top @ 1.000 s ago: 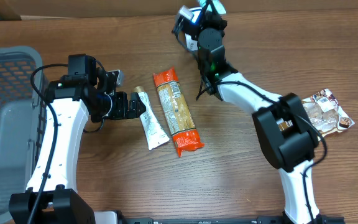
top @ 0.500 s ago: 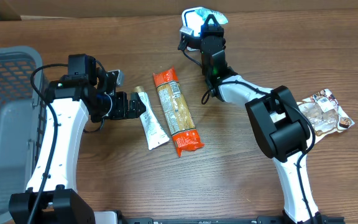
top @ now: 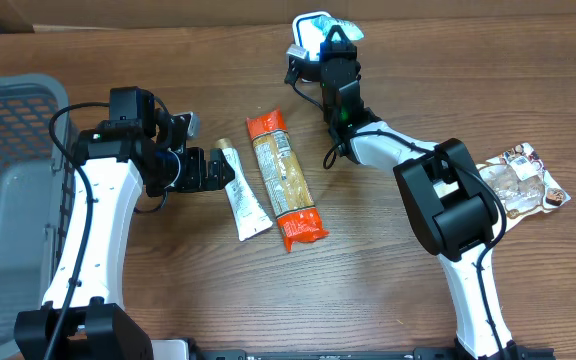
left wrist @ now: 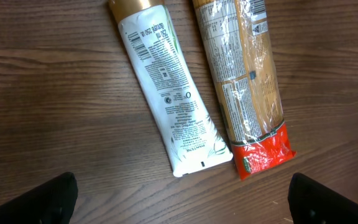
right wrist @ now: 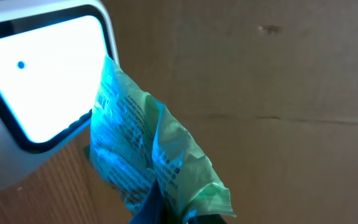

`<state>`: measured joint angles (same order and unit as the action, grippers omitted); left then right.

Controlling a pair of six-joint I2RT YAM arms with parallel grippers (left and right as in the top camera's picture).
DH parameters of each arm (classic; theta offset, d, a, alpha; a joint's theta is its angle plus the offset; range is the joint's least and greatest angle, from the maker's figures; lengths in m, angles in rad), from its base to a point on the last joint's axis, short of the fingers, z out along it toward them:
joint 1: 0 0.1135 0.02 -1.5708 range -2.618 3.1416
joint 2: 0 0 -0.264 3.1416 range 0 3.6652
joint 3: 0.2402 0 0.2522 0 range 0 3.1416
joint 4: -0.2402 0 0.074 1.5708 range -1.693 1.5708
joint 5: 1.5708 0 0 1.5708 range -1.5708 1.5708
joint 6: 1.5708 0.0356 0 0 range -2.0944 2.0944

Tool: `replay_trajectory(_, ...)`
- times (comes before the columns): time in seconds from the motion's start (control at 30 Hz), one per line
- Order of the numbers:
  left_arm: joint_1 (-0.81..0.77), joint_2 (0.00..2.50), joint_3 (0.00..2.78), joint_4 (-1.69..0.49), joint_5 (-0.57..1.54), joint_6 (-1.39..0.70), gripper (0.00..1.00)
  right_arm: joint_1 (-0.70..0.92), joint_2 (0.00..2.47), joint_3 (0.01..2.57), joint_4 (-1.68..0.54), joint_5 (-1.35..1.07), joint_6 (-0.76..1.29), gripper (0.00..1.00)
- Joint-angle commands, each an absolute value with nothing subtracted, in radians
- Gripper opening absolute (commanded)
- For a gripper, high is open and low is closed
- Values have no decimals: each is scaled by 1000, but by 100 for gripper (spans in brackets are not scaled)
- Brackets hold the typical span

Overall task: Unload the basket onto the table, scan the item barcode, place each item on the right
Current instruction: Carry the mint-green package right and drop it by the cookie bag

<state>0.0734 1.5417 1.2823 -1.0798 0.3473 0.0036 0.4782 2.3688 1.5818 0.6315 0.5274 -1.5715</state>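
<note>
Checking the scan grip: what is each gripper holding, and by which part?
Right gripper: green packet, pinched by one end, at the scanner. Left gripper: nothing, open.

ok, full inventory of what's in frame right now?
basket: 1, grey, left edge of the table
tube: 1, white with gold cap, mid-table, lying flat
pasta pack: 1, orange-red ends, lying right beside the tube
snack bag: 1, clear with white and brown print, right edge
scanner: 1, white, window lit, far edge of the table
packet: 1, green, held up at the scanner window
table: 1, brown wood
cardboard: 1, brown, behind the table
left pincer: 1, black, open, over the tube and pasta pack
right pincer: 1, black, shut on the packet
</note>
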Motion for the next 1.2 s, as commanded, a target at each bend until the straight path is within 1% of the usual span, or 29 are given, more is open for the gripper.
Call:
replay_trajectory(0.0, 72, 1547, 1283, -1079, 348, 23, 100, 484, 2364, 1596, 620, 522, -1568, 4)
replay_trajectory(0.2, 72, 1547, 1283, -1079, 348, 23, 100, 501, 2353, 1596, 575, 523, -1562, 4)
replay_trajectory(0.37, 72, 1547, 1283, -1079, 348, 23, 100, 517, 2279, 1596, 537, 547, -1469, 4)
replay_trajectory(0.53, 72, 1547, 1283, -1079, 347, 23, 99, 530, 2104, 1596, 294, 549, -1306, 4)
replay_trajectory(0.63, 72, 1547, 1283, -1079, 348, 23, 100, 540, 1979, 1596, 134, 549, -1128, 4)
replay_trajectory(0.7, 72, 1547, 1283, -1079, 348, 23, 100, 548, 1876, 1596, -16, 548, -925, 4)
replay_trajectory(0.73, 72, 1547, 1283, -1079, 347, 23, 100, 553, 1820, 1596, -107, 548, -777, 4)
replay_trajectory(0.77, 72, 1547, 1283, -1079, 348, 23, 100, 557, 1768, 1596, -197, 534, -584, 4)
replay_trajectory(0.8, 72, 1547, 1283, -1079, 348, 23, 100, 559, 1735, 1596, -260, 513, -449, 4)
replay_trajectory(0.83, 72, 1547, 1283, -1079, 348, 23, 99, 561, 1685, 1596, -361, 460, -242, 4)
replay_trajectory(0.87, 72, 1547, 1283, -1079, 347, 23, 99, 556, 1617, 1596, -512, 322, -10, 4)
replay_trajectory(0.9, 72, 1547, 1283, -1079, 348, 23, 100, 545, 1586, 1596, -588, 228, 87, 4)
replay_trajectory(1.0, 72, 1547, 1283, -1079, 347, 23, 100, 497, 1527, 1596, -759, 40, 194, 4)
replay_trajectory(1.03, 72, 1547, 1283, -1079, 348, 23, 100, 451, 1515, 1596, -868, -6, 257, 4)
replay_trajectory(1.1, 72, 1547, 1283, -1079, 348, 23, 100, 394, 1517, 1591, -977, -27, 314, 4)
replay_trajectory(1.17, 72, 1547, 1283, -1079, 347, 23, 100, 335, 1522, 1562, -1057, -28, 324, 4)
